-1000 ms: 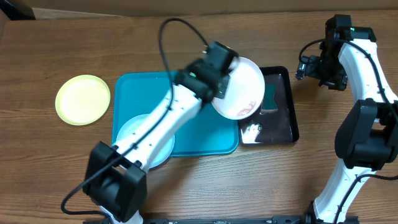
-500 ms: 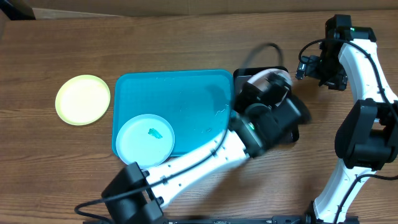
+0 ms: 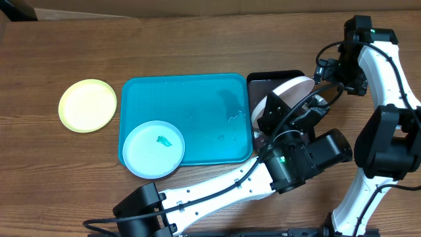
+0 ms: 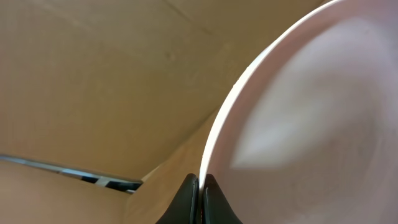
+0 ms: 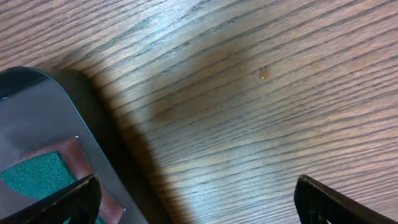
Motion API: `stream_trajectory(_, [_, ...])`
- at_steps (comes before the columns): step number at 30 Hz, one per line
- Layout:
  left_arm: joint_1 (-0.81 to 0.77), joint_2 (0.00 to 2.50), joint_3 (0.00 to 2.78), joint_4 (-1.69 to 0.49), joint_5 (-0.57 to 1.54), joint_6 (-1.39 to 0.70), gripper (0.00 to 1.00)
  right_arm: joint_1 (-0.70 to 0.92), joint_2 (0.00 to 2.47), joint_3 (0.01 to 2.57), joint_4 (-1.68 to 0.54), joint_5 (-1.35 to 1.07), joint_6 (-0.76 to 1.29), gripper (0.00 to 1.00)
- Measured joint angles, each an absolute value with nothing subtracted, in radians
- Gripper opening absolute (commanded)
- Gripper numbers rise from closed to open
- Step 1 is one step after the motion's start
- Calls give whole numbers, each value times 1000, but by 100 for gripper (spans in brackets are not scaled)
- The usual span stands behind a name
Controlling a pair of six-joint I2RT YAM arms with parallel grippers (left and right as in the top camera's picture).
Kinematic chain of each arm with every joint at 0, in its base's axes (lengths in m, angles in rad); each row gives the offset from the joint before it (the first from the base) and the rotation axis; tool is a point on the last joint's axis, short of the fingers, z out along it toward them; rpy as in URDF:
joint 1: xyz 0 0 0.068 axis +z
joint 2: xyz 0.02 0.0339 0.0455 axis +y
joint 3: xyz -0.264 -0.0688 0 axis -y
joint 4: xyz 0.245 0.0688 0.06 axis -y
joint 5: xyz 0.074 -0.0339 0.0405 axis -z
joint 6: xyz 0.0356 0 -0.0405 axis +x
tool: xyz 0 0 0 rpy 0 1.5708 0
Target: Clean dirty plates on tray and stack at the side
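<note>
My left gripper (image 3: 271, 122) is shut on the rim of the white plate (image 3: 284, 96) and holds it tilted on edge above the black tray (image 3: 276, 80). In the left wrist view the fingertips (image 4: 200, 190) pinch the plate's rim, and the white plate (image 4: 311, 112) fills the right side. The light blue plate (image 3: 154, 149) with a teal smear lies in the front left corner of the turquoise tray (image 3: 197, 99). The yellow-green plate (image 3: 87, 105) lies on the table left of that tray. My right gripper (image 3: 322, 71) is open and empty beside the black tray; its jaws (image 5: 199, 205) stand wide over bare wood.
The black tray (image 5: 37, 118) holds a green sponge (image 5: 31, 175) and is largely hidden by my left arm in the overhead view. My left arm (image 3: 217, 187) reaches across the table's front edge. The right arm's base stands at the right.
My left arm has swung right with the white plate, from over the turquoise tray's right edge to above the black tray, turning the plate on edge. The right arm has not moved.
</note>
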State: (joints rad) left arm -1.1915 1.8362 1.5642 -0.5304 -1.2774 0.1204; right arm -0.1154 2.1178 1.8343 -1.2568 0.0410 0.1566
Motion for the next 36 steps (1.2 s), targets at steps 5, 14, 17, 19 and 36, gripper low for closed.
stream_trajectory(5, [-1192,1836,1564,-526,-1288,131,4,-115,2118,1834,-1257,41,157,100])
stream_trajectory(14, [-1192,1836,1564,-498,-1315,150,4,-115,2118,1834,-1256,41,157,100])
stream_trajectory(17, [-1192,1836,1564,-497,-1317,157,4,-115,2118,1834,-1257,41,157,100])
stream_trajectory(19, [-1192,1836,1564,-496,-1317,158,5,-115,2118,1834,-1257,41,157,100])
stream_trajectory(36, [-932,1836,1570,-794,-683,-232,4,-115,2118,1834,-1256,41,157,100])
